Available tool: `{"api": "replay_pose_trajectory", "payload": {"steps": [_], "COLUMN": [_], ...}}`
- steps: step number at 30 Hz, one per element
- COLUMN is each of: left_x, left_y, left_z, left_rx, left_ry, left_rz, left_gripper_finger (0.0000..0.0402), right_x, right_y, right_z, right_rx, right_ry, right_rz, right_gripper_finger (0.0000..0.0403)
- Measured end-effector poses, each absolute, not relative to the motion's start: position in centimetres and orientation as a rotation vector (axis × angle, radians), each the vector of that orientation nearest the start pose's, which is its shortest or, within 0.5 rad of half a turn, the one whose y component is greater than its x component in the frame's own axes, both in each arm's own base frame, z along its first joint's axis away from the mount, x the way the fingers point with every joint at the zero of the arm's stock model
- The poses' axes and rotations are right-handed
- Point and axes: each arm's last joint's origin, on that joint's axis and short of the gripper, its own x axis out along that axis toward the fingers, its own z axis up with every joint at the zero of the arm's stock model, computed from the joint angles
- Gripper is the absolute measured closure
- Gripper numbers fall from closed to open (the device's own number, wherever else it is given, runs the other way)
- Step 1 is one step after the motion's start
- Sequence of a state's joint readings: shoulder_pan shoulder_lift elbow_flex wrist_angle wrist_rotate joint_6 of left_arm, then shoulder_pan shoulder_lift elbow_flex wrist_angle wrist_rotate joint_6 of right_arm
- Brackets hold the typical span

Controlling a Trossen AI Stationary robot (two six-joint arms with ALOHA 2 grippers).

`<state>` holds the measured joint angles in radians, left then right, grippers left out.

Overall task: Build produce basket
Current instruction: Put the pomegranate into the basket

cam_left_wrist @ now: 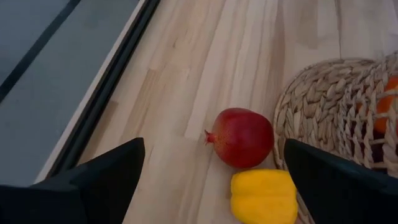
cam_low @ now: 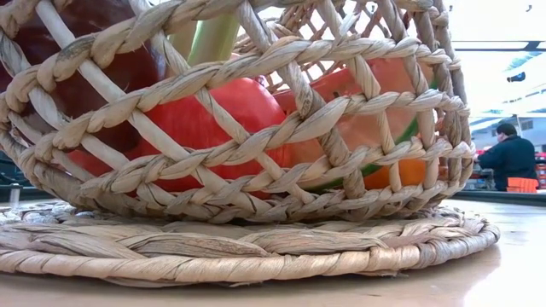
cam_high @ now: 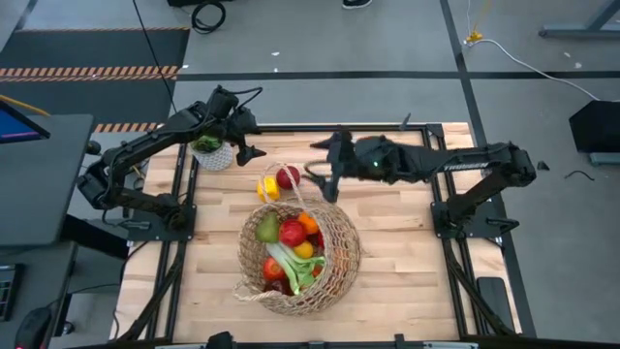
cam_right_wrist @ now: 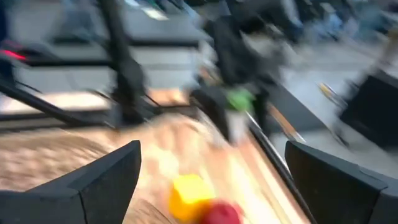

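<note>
Overhead, the basket [cam_high: 298,260] sits mid-worktop [cam_high: 407,281], filled with produce [cam_high: 291,242]. A red pomegranate [cam_high: 288,176] and a yellow pepper [cam_high: 267,188] lie just beyond its far rim. The left gripper [cam_high: 254,152] hovers beside a potted plant [cam_high: 210,149]; the right gripper [cam_high: 327,174] hangs near the pomegranate.

From table level, wicker fills the view, with a person [cam_low: 510,158] far off.

Past the left wrist, fingers [cam_left_wrist: 106,180] stand wide apart, empty.

Past the right wrist, fingers [cam_right_wrist: 99,183] likewise spread, nothing between them.
</note>
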<state>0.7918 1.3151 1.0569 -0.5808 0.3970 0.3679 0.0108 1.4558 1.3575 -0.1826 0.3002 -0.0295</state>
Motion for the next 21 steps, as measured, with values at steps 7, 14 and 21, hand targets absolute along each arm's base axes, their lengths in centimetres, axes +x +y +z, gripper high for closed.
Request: {"api": "replay_pose_trajectory", "payload": {"steps": [7,14,21], "left_x": [19.7,19.7,20.1], "left_y": [18.3,18.3,18.3], "left_z": [28.4,28.4,28.8], "left_rx": [-0.126,-0.142,-0.126], "left_ry": [0.747,0.743,0.702], "left_rz": [0.235,0.241,0.248], "left_gripper_finger": [0.0010,0.0010,0.0010], "right_x": [31.6,30.5,32.2], "right_y": [-6.3,-13.6,-18.1], "right_z": [36.3,33.4,28.2], "right_rx": [-0.100,-0.003,0.161], "right_ry": [0.463,0.572,0.638], "right_rz": [-0.512,-0.515,-0.298], "right_gripper_finger": [0.0003,0.0003,0.0003]}}
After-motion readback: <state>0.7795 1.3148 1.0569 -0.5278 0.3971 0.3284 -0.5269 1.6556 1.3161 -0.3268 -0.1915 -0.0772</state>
